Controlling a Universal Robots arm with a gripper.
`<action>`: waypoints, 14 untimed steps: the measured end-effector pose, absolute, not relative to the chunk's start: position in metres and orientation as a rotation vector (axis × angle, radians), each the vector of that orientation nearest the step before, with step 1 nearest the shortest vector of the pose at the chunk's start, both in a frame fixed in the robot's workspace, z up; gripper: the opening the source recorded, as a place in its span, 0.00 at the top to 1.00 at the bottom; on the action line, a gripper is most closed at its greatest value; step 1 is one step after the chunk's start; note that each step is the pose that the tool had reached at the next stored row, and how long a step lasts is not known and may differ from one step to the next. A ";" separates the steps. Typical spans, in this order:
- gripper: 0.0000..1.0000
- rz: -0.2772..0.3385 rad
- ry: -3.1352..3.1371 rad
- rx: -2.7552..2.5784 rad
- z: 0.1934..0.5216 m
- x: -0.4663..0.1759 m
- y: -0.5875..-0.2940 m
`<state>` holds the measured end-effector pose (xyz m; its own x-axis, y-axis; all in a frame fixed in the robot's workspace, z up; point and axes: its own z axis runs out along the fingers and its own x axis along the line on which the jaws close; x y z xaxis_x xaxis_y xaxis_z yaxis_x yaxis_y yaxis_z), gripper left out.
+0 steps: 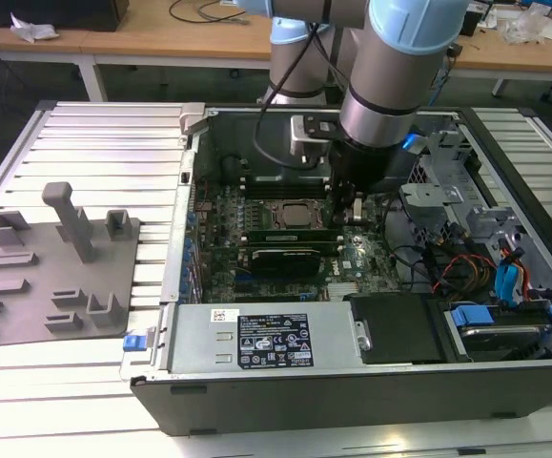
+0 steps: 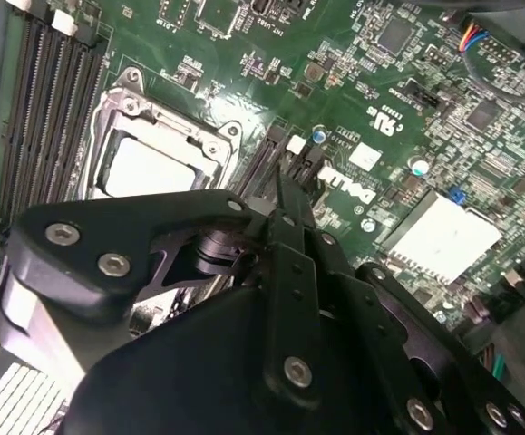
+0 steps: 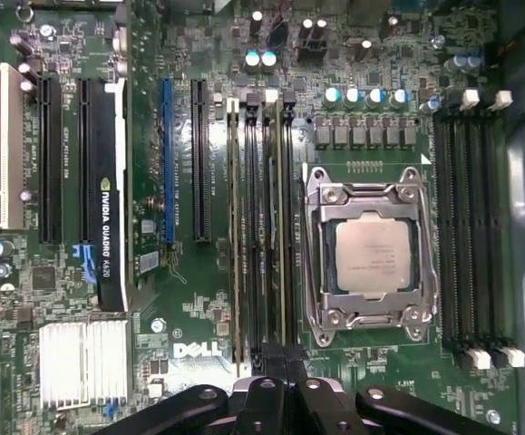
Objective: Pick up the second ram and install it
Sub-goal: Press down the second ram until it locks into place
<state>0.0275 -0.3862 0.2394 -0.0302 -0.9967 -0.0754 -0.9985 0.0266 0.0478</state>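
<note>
The second ram [image 3: 279, 227] is a thin green stick standing on edge in a black memory slot beside the processor socket [image 3: 371, 254]. In the exterior view this ram [image 1: 285, 230] lies just in front of the socket [image 1: 290, 212]. My gripper [image 3: 276, 367] hangs over one end of the stick, fingers shut together. In the second wrist view the gripper [image 2: 283, 186] points down at the slot's end by a white clip [image 2: 296, 143]. Whether the tips touch the stick is hidden. In the exterior view the gripper [image 1: 350, 212] is low inside the open computer case.
The grey fixture tray [image 1: 56, 277] lies at the exterior view's left. Another green stick [image 3: 239, 227] stands two slots over. A black graphics card [image 3: 108, 208], a silver heat sink [image 3: 85, 362], further memory slots [image 3: 471, 217], the power supply [image 1: 256, 339] and loose cables [image 1: 457, 267] crowd the case.
</note>
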 end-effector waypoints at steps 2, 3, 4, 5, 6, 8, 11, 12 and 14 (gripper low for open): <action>0.89 0.136 2.236 -2.174 0.232 0.027 -0.386; 0.89 0.135 2.236 -2.174 0.229 0.027 -0.386; 0.89 0.135 2.236 -2.174 0.228 0.027 -0.386; 0.89 0.135 2.236 -2.174 0.228 0.027 -0.386; 0.89 0.136 2.235 -2.174 0.228 0.027 -0.386; 0.89 0.133 2.234 -2.173 0.237 0.026 -0.386; 0.89 0.124 2.230 -2.170 0.237 0.001 -0.386; 0.89 0.124 2.229 -2.170 0.237 -0.004 -0.386; 0.89 0.121 2.228 -2.168 0.236 -0.025 -0.386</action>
<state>-0.0252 -0.3861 0.2362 -0.0285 -0.9967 -0.0757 -0.9991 0.0259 0.0347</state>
